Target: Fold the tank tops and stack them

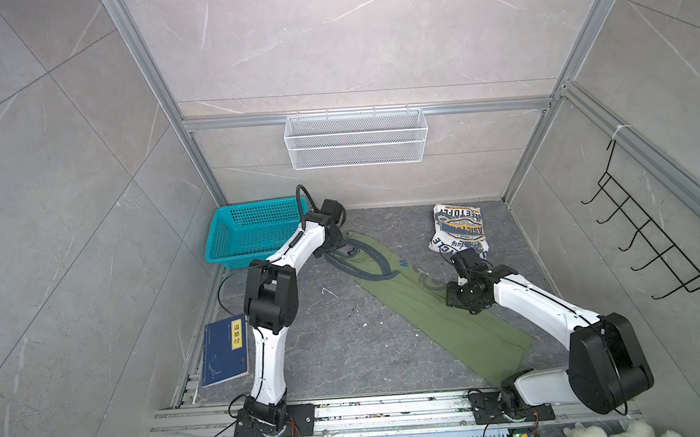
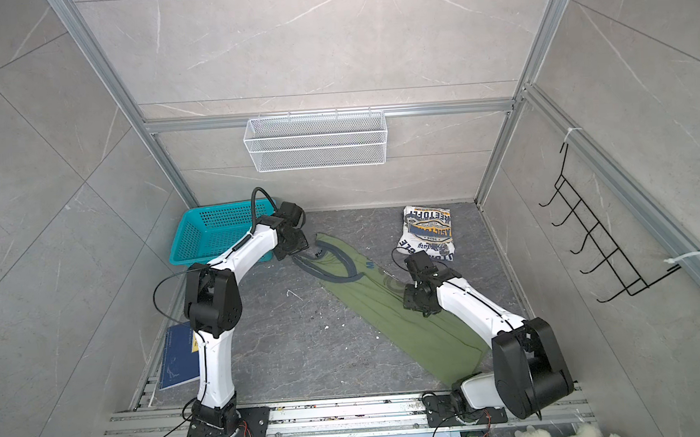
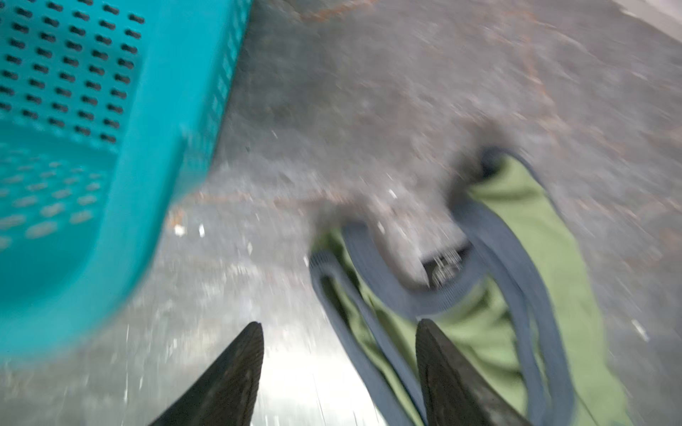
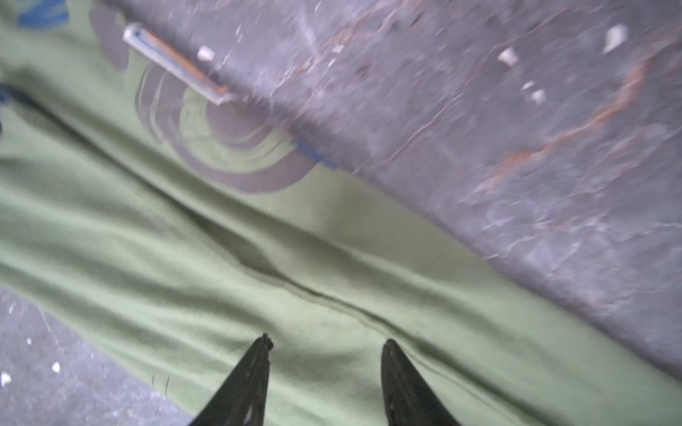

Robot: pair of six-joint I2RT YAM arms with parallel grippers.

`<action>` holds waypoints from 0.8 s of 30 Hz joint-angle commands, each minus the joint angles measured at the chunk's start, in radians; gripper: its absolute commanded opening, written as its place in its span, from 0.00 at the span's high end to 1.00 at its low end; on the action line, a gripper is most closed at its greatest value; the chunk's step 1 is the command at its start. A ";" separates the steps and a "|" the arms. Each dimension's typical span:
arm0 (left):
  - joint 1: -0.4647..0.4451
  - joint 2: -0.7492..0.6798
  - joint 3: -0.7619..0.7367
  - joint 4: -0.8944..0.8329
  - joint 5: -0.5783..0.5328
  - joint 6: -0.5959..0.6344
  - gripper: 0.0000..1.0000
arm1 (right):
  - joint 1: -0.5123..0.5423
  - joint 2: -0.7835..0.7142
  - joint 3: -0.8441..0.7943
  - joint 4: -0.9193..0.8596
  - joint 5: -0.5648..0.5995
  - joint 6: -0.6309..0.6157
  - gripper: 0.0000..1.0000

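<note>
Tabletop (image 1: pixel 327 345) bears one olive top (image 1: pixel 450 325), one white top (image 1: pixel 457 229).

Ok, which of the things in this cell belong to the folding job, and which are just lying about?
Job:
- olive green tank top, lying in a long strip
- white tank top, folded up at the back right

Lying about:
- teal basket
- dark blue book
- hanging white wire basket
- black hook rack

Two robot arms, each built of glossy white curved shells (image 1: pixel 267 357) linked by bulky matte black joint housings (image 1: pixel 269 295). Both end in tapered, textured black fingers (image 3: pixel 228 380). Behind the fingers loop thin black cables (image 1: pixel 298 202). Screwed black base plates (image 1: pixel 304 418) anchor the far ends.
</note>
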 commanded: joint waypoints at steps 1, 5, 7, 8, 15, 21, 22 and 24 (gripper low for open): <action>-0.112 -0.115 -0.079 0.025 0.008 -0.019 0.32 | -0.060 0.038 0.030 -0.037 -0.047 -0.037 0.48; -0.227 -0.139 -0.189 0.099 0.087 -0.078 0.32 | -0.092 0.078 0.038 -0.026 -0.055 -0.036 0.48; -0.277 -0.133 -0.215 0.112 0.117 -0.103 0.32 | -0.103 0.085 0.034 -0.021 -0.061 -0.035 0.47; -0.302 -0.129 -0.230 0.123 0.124 -0.114 0.32 | -0.106 0.085 0.029 -0.019 -0.063 -0.036 0.46; -0.350 -0.060 -0.275 0.152 0.138 -0.159 0.32 | -0.134 0.095 0.002 -0.034 -0.060 -0.013 0.46; -0.322 -0.028 -0.305 0.144 0.118 -0.150 0.32 | -0.132 0.096 -0.033 -0.029 -0.076 -0.022 0.48; -0.311 -0.030 -0.323 0.161 0.112 -0.150 0.32 | -0.129 0.108 -0.039 -0.020 -0.091 -0.024 0.48; -0.282 -0.026 -0.346 0.178 0.118 -0.146 0.32 | -0.115 0.134 -0.044 -0.014 -0.097 -0.024 0.48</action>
